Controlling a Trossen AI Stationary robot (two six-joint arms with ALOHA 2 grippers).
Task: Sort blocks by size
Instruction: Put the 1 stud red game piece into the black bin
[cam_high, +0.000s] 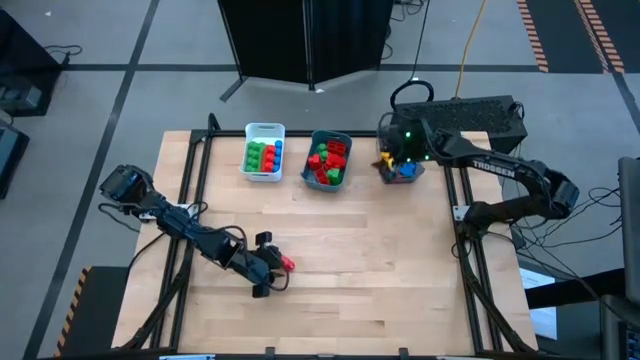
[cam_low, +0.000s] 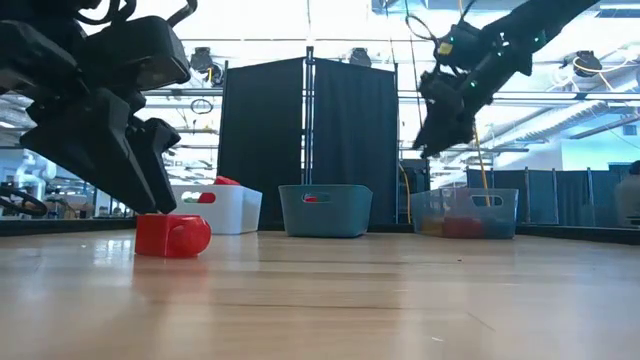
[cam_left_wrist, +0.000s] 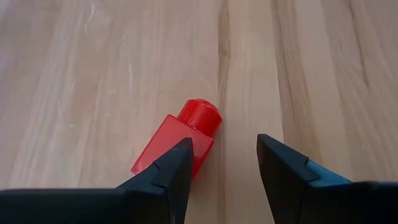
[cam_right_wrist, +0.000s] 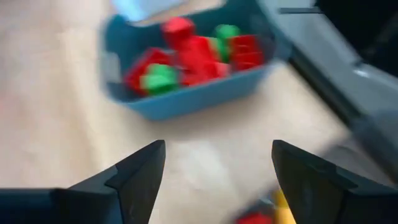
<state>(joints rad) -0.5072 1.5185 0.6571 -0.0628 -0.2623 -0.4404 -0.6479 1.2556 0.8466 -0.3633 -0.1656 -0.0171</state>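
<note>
On bare mid-table, red block (cam_left_wrist: 178, 147), left gripper (cam_left_wrist: 225, 163) open

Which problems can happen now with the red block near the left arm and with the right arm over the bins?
1. The red block lies on its side, off-centre by one of the left gripper's open fingers; closing now may push it away.
2. The right gripper hangs open above the grey bin, close to the teal bin; a fast swing might knock a rim.

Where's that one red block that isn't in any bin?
In the high view the red block lies on the bare table, front left, right at the left claw, far from the three bins along the back edge.
</note>
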